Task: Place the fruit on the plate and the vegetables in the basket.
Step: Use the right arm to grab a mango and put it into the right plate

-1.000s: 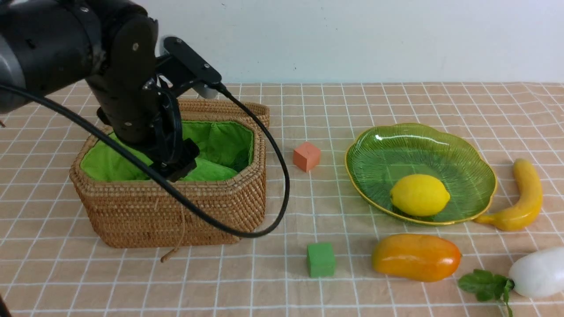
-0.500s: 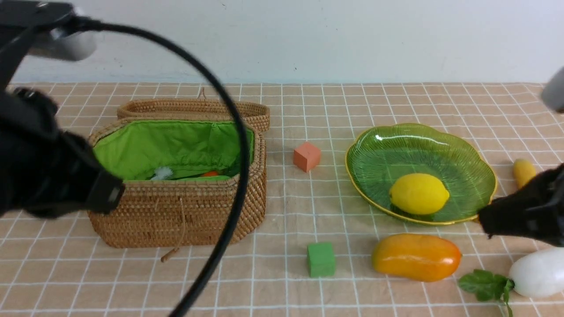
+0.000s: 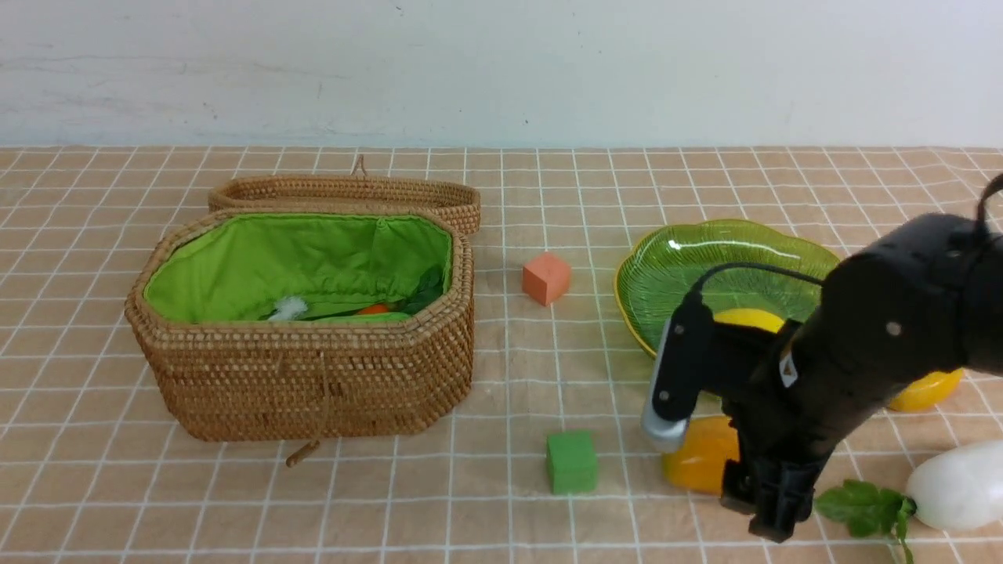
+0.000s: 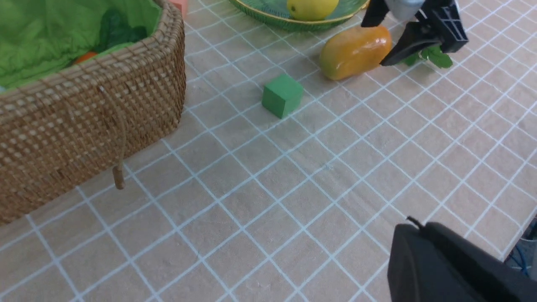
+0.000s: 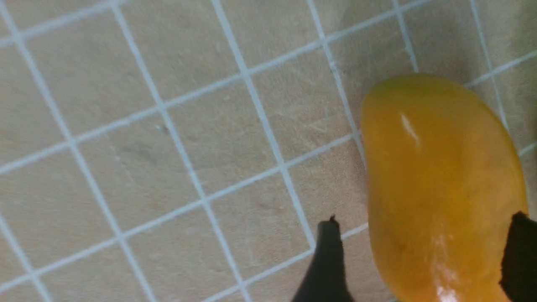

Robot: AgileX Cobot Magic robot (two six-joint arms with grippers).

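Right wrist view: right gripper [image 5: 421, 256] spread wide, black fingers [image 5: 327, 260] astride the mango [image 5: 440, 180], not yet clamped.
Change: right arm has swung in from 3 o'clock; left gripper [image 4: 419, 251], shut with nothing seen in it, has left the basket [image 3: 298, 376].
Meaning: probably a vegetable drop done, mango pick starting.
Mango: glossy, smooth, oblong, on checked cloth [image 3: 501, 509] at the plate's [image 3: 682, 266] 6 o'clock.
Lemon [image 4: 312, 6]: on the ribbed green glass plate.
Radish [image 3: 956, 482]: white, leafy, at the mango's 3 o'clock, outside the woven wicker.

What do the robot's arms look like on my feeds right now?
Right arm: thick, rounded matte-black links, a small white triangular sticker, a silver-grey wrist camera pod with a thin black cable, and a black right gripper with tapered fingers. Left arm: only the shut black gripper fingers show.
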